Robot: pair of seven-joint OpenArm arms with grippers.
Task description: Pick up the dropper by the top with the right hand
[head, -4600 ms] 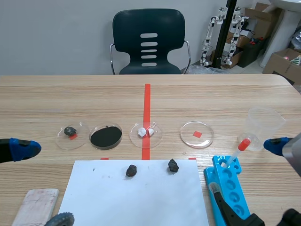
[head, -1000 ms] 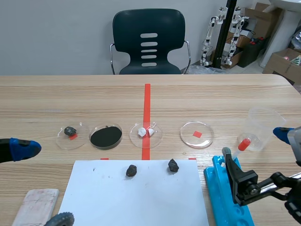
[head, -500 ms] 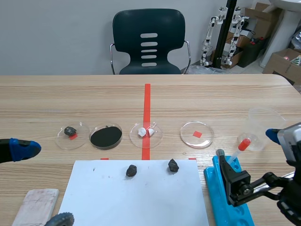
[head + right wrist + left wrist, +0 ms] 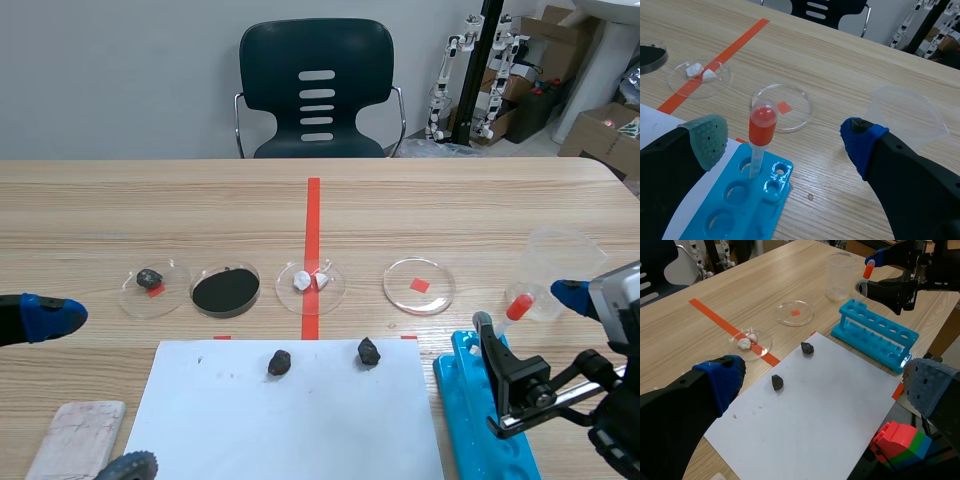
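Over the last half second the right gripper (image 4: 784, 137) has drawn its blue-padded finger nearer the dropper (image 4: 761, 127). The gripper's fingers are spread, one on each side of the dropper's red bulb, and neither pad touches it (the grey-green pad is the closer). The dropper stands slightly tilted in an end hole of the blue rack (image 4: 740, 200), at the end nearest the empty petri dish (image 4: 782, 107) and the clear beaker (image 4: 907, 112). The left gripper (image 4: 825, 382) hangs over the table's (image 4: 450, 210) near left, fingers wide apart, holding nothing.
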